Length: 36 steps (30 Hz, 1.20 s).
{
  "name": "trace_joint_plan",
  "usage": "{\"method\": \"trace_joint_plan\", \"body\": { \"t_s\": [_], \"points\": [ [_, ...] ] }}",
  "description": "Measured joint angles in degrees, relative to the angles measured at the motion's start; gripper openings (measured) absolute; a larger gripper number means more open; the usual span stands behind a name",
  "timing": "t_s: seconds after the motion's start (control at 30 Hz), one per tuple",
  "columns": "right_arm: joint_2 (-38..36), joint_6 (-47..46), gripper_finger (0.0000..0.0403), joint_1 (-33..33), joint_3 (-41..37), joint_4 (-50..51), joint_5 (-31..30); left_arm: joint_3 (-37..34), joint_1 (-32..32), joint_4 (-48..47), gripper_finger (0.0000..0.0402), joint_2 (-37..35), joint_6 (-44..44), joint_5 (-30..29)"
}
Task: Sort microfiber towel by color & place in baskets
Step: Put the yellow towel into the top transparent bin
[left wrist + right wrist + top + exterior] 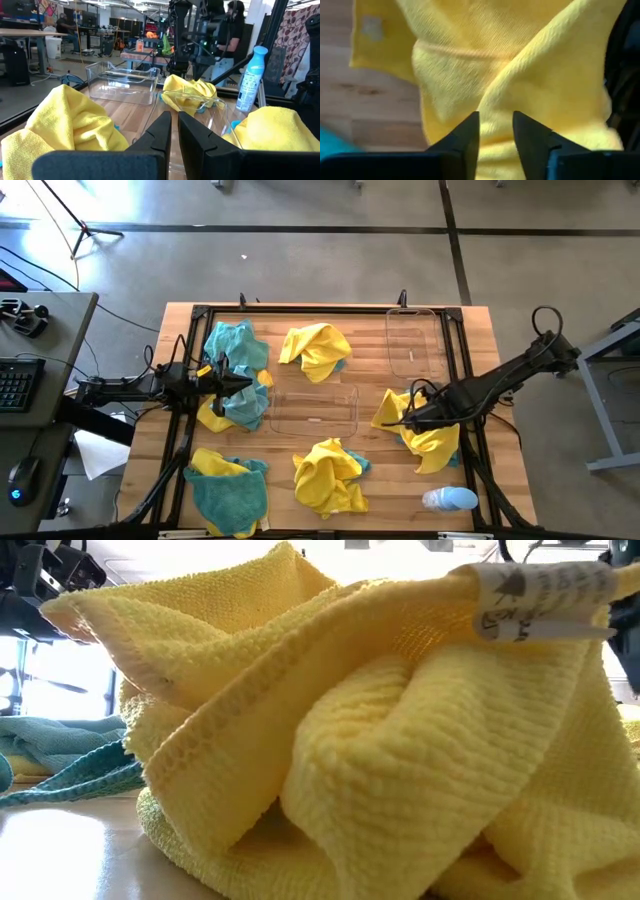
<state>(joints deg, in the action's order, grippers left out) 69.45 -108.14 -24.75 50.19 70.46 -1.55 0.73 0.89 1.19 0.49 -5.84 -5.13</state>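
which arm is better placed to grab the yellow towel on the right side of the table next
Right. The right gripper sits directly over that yellow towel, fingers slightly parted just above the cloth in its wrist view. The left gripper is across the table by the teal towel.

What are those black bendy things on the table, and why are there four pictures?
They are two robot arms with pincers, called grippers. One camera looks down from above, one sits at table height, and one rides on each wrist.

On the wooden table lie yellow and teal towels, two clear baskets, and, and a pale blue bottle.

The left gripper hovers over a teal towel, its fingers nearly together and holding nothing. The right gripper reaches into a yellow towel, its fingers slightly apart, not pinching it yet.
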Motion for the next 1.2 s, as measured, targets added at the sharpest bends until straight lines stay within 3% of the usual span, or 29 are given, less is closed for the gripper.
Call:
{"method": "trace_joint_plan", "body": {
  "t_s": [0.17,0.33,0.43,0.6,0.67,0.93,1.2],
  "points": [
    [0.01,-2.72,0.0155,0.01,-4.94,-3.16,0.48,0.00,-0.02,0.00,0.0021,0.00,0.02,0.00],
    [0.04,-2.62,0.0158,0.00,-10.17,-10.70,3.13,0.00,0.00,0.00,0.0021,0.00,0.02,0.00],
    [0.04,-2.49,0.0128,0.00,-10.54,-12.35,3.18,0.00,0.00,0.00,0.0021,0.00,0.02,0.00],
    [0.04,1.06,0.0018,-0.01,-6.97,-9.34,2.04,0.00,0.00,0.00,0.0021,-0.02,0.02,-0.01],
    [0.04,2.13,0.0016,-0.02,-4.07,-6.55,0.11,0.00,-0.02,0.00,0.0021,-0.02,0.01,-0.02],
    [0.04,7.52,0.0007,-0.02,17.12,8.79,-17.61,0.00,-0.02,0.00,0.0021,-0.02,0.02,0.00],
    [-0.01,19.38,0.0003,2.01,37.61,19.66,-43.36,0.00,-0.02,0.00,0.0021,0.00,0.02,-0.02]
  ]
}}
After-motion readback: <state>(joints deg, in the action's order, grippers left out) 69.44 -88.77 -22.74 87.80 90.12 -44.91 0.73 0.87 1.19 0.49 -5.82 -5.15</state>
